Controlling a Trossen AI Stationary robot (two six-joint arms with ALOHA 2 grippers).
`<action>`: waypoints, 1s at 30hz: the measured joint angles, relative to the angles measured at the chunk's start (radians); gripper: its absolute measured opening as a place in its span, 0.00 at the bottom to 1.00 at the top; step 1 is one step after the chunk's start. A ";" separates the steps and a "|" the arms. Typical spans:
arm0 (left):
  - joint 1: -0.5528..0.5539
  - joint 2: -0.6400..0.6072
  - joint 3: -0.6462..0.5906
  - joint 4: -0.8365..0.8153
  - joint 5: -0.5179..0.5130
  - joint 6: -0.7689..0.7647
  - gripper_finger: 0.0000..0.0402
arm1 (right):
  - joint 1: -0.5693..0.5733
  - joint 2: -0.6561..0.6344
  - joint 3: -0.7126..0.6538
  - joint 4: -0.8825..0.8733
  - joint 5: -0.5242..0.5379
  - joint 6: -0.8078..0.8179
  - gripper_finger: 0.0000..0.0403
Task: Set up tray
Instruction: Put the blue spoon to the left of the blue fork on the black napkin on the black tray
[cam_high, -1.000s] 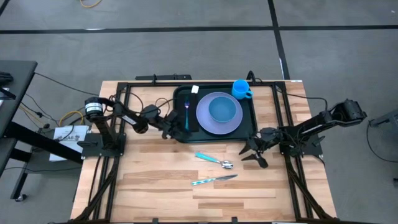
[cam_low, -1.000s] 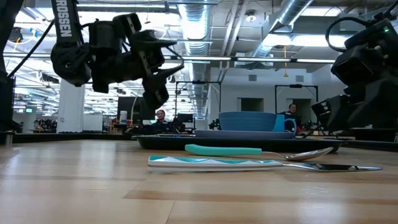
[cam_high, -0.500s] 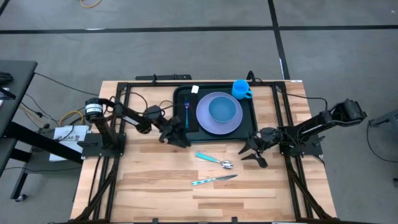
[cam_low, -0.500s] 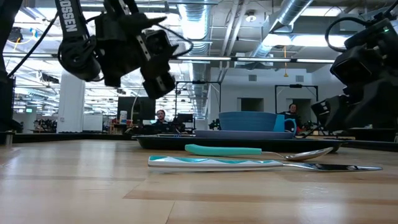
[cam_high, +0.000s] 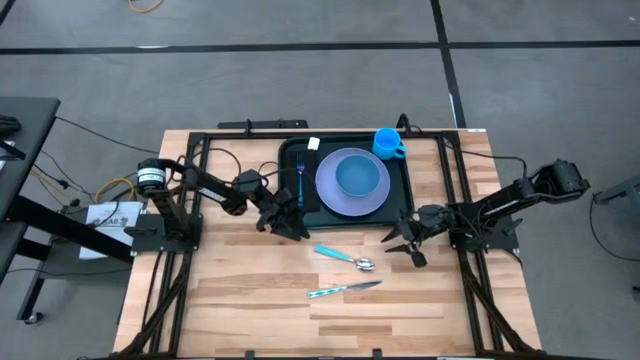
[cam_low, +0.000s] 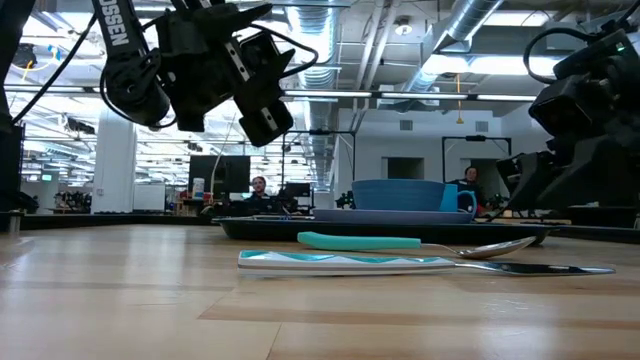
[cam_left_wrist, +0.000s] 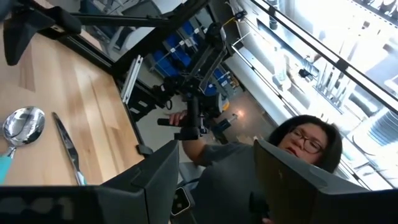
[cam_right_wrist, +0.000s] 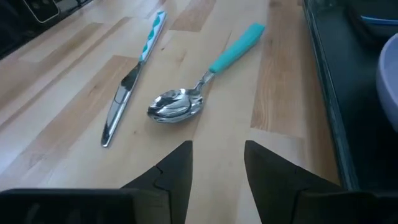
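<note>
The dark green tray (cam_high: 292, 150) sits at the table's far middle. On it rest a lavender plate (cam_high: 330, 200) bearing a blue bowl (cam_high: 358, 176), a fork (cam_high: 300, 186) left of the plate, and a small white item (cam_high: 313, 144). A blue cup (cam_high: 388, 143) stands at the tray's far right corner. A teal-handled spoon (cam_high: 345, 257) and a knife (cam_high: 345, 290) lie on the wood nearer. My left gripper (cam_high: 296, 228) hovers open and empty over the tray's near left corner, raised well above the table (cam_low: 268, 115). My right gripper (cam_high: 401, 245) waits open, right of the spoon.
Black frame rails (cam_high: 190, 200) run along the table's left, right and far sides. The spoon (cam_right_wrist: 186, 102) and knife (cam_right_wrist: 127, 93) lie just ahead of my right gripper (cam_right_wrist: 214, 165). A person (cam_left_wrist: 298, 146) shows in the room beyond the table's near right side.
My left gripper has drawn back from over the tray's left part, beside the fork, toward the table's near edge, rising and tipping its fingers upward. It stays open and empty. The fork lies still in the tray.
</note>
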 joint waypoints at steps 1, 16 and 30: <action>0.000 0.000 0.000 0.002 0.000 0.002 0.48 | 0.000 0.000 0.000 0.000 0.000 -0.002 0.34; -0.001 -0.017 0.000 0.008 0.005 0.032 0.48 | -0.041 -0.031 0.002 0.242 -0.090 0.173 0.35; -0.009 -0.419 0.079 -0.738 -0.105 0.497 0.48 | -0.037 -0.131 0.002 0.225 -0.146 0.173 0.34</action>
